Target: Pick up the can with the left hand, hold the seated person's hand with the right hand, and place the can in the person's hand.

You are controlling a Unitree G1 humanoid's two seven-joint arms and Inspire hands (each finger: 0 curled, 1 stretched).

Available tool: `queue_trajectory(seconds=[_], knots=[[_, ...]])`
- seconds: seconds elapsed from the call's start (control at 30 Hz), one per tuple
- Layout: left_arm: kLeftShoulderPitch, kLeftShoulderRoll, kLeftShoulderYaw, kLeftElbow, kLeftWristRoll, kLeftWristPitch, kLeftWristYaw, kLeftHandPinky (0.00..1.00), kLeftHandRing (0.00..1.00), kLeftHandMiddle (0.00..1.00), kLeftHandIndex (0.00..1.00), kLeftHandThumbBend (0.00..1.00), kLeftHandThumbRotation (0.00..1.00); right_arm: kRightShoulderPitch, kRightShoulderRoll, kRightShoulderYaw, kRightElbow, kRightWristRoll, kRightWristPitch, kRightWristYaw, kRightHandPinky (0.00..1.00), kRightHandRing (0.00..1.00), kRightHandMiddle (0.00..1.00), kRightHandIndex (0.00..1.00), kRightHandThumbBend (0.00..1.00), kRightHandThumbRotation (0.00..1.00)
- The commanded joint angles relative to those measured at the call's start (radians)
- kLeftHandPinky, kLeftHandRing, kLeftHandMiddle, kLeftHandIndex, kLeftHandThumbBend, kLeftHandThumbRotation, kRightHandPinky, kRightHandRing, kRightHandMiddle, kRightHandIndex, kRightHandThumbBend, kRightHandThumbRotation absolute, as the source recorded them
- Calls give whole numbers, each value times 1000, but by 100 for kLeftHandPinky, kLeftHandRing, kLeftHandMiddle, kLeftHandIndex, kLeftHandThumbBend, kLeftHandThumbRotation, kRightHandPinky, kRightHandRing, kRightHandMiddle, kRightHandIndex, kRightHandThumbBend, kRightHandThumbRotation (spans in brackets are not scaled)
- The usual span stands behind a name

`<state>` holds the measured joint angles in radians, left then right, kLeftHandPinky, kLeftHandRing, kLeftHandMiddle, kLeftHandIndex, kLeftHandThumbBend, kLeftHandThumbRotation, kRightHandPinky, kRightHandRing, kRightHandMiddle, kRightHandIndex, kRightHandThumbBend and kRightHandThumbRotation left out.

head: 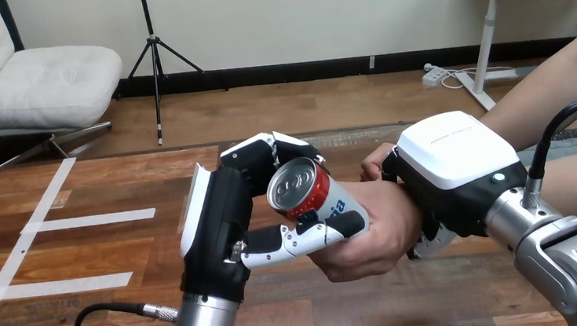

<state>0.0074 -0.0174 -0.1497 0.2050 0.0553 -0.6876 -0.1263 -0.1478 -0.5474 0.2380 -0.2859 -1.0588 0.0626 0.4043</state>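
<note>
A red can (313, 195) with a silver top lies tilted, top toward me, at the middle of the table. My left hand (220, 224) is shut on it, thumb (296, 239) across its front and fingers (257, 151) behind it. The can's lower end rests in the person's hand (375, 238), which comes in from the right and cups it from below. My right hand (448, 173) sits over the person's wrist, its fingers (431, 239) curled under it.
The wooden table (104, 250) carries white tape strips (89, 220) on its left part. The person's forearm (547, 89) runs off to the upper right, above my right forearm (569, 257).
</note>
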Motion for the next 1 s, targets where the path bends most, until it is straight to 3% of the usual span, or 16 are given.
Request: queue_trajectory(seconds=[0.0,0.13,0.23,0.37,0.6,0.97], knots=[[-45,-13,-49,-31,34,-12,-16,36,42,46,49,76,7,-56,3,-16,21,-8,17,-28,33,42,49,59,84,0],[-46,1,-49,-40,68,3,-13,41,48,53,55,78,13,-55,-3,-15,21,-9,13,-21,45,53,58,63,84,0],[-44,12,-50,-53,98,22,-11,48,57,63,64,81,21,-54,-6,-13,20,-14,15,-14,56,62,66,68,85,0],[-42,28,-54,-73,135,50,-12,58,69,75,76,86,30,-54,-10,-11,20,-25,19,-7,64,69,72,72,86,0],[-37,39,-59,-100,166,81,-11,80,89,93,93,95,42,-52,-13,-11,18,-29,18,-8,71,76,78,79,88,0],[-38,41,-61,-107,191,87,5,96,99,100,100,100,53,-49,-16,-15,18,-33,15,-15,76,81,83,82,88,0]])
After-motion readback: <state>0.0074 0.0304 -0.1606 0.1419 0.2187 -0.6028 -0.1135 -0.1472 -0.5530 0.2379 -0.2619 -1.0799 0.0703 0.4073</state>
